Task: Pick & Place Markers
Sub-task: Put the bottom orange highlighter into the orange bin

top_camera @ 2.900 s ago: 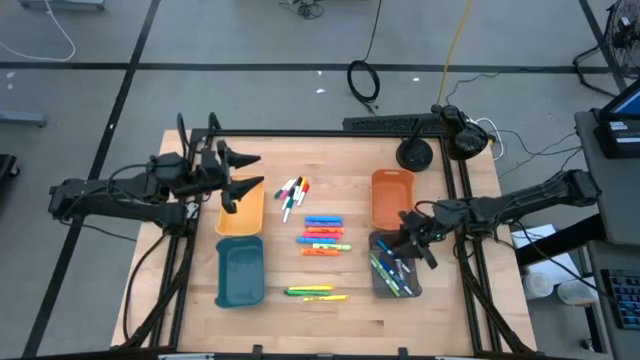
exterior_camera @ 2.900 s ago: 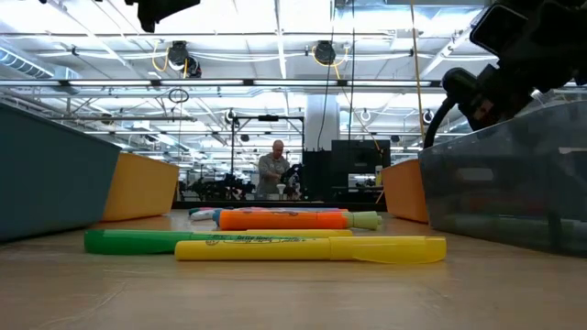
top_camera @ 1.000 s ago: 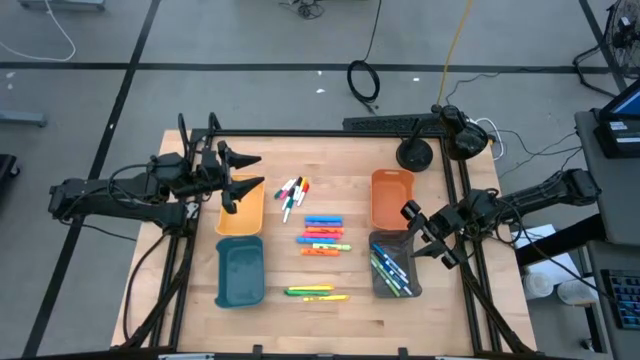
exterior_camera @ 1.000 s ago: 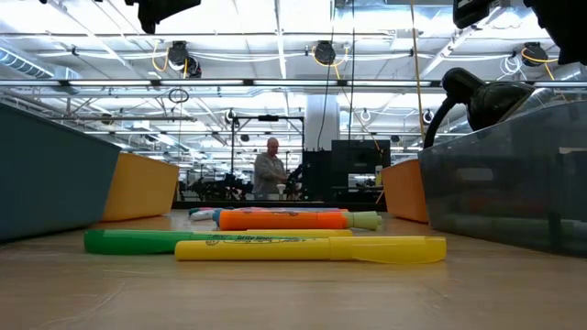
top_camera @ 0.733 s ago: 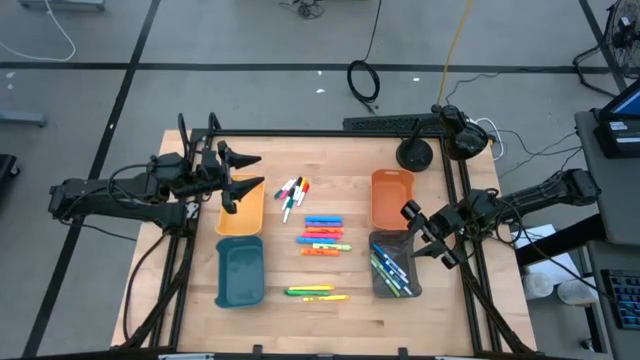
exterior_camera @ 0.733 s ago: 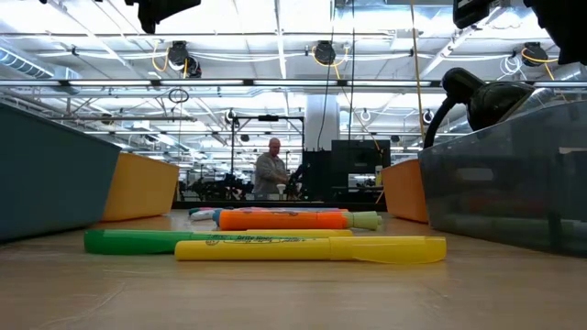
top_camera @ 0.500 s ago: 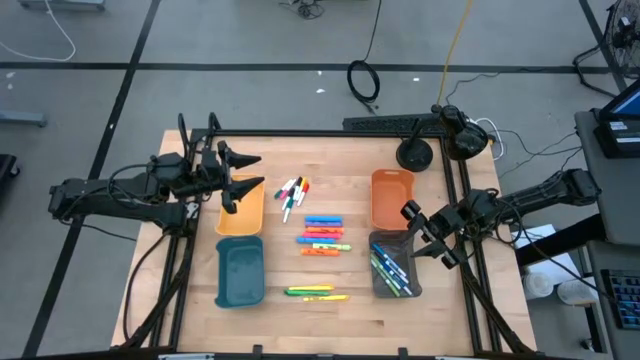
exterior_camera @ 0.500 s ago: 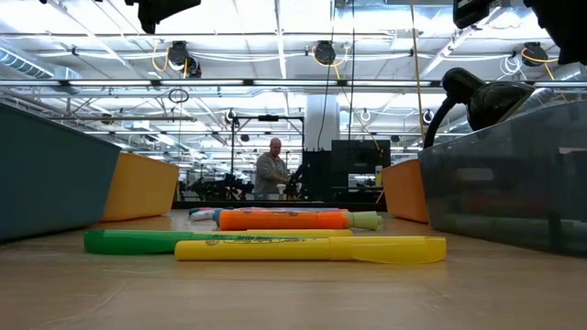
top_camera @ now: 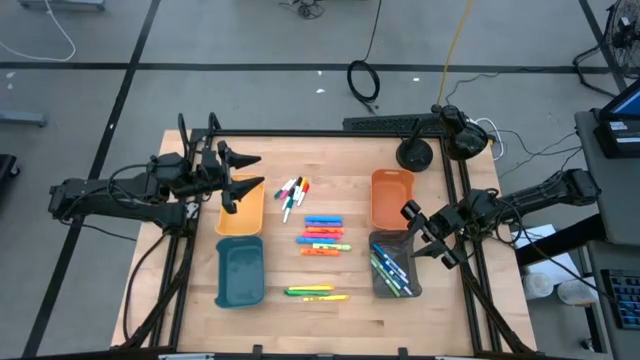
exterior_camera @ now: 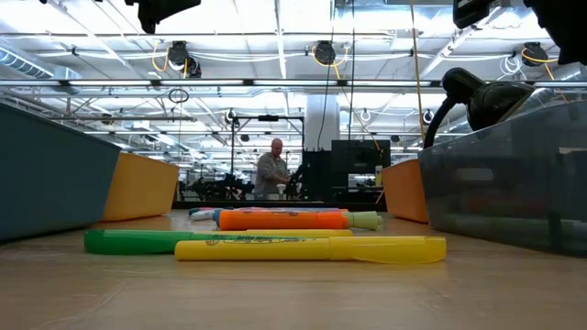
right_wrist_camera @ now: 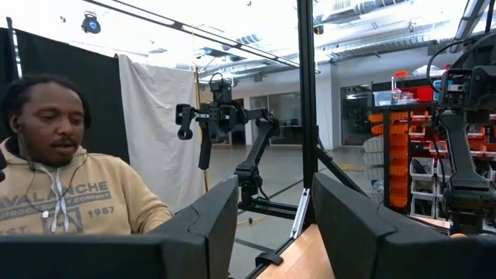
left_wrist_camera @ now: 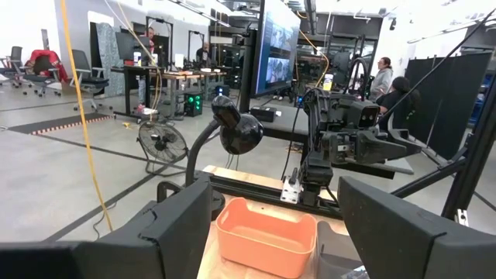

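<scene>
Thin white-bodied markers (top_camera: 292, 194) lie in a loose cluster at the table's far middle. Blue, pink and orange highlighters (top_camera: 322, 235) lie in rows below them, and a green and a yellow one (top_camera: 315, 292) lie nearer the front; the yellow highlighter (exterior_camera: 312, 248) fills the low view. More markers (top_camera: 390, 270) lie in the clear tray (top_camera: 378, 242). My left gripper (top_camera: 252, 173) hovers open over the yellow-orange tray (top_camera: 240, 218), pointing level. My right gripper (top_camera: 413, 232) hangs open at the clear tray's far right corner, tilted upward. Both hold nothing.
A teal tray (top_camera: 240, 272) stands at the front left and an orange tray (top_camera: 392, 198) at the far right, also seen past my left fingers (left_wrist_camera: 267, 240). A black lamp base (top_camera: 414, 154) sits at the far right edge. A person (right_wrist_camera: 70, 194) sits beyond the table.
</scene>
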`<control>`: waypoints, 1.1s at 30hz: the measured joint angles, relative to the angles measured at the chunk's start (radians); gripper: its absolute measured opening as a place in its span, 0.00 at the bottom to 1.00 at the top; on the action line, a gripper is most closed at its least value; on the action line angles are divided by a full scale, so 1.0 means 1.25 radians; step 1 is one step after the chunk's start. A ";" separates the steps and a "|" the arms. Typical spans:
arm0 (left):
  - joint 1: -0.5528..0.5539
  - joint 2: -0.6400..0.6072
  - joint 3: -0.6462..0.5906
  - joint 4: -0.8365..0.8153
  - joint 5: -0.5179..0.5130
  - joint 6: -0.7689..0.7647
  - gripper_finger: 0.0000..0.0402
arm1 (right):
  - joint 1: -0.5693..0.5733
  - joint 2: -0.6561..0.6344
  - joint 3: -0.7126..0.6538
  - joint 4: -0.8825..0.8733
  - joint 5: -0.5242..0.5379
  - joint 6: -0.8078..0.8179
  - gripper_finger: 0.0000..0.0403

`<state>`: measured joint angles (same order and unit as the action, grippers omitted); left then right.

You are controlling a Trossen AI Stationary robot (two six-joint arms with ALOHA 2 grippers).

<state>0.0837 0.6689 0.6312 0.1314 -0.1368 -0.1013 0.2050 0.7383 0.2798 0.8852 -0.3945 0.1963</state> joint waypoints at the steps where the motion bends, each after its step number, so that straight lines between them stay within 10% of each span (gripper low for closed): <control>1: 0.000 0.000 0.000 0.000 0.000 0.000 0.70 | 0.000 0.000 0.000 0.000 0.000 0.000 0.39; 33: 0.000 0.000 0.000 0.000 0.000 0.000 0.70 | 0.000 0.000 0.001 0.006 0.064 0.062 0.39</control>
<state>0.0837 0.6693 0.6312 0.1310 -0.1368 -0.1013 0.2047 0.7387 0.2806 0.8932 -0.3147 0.2732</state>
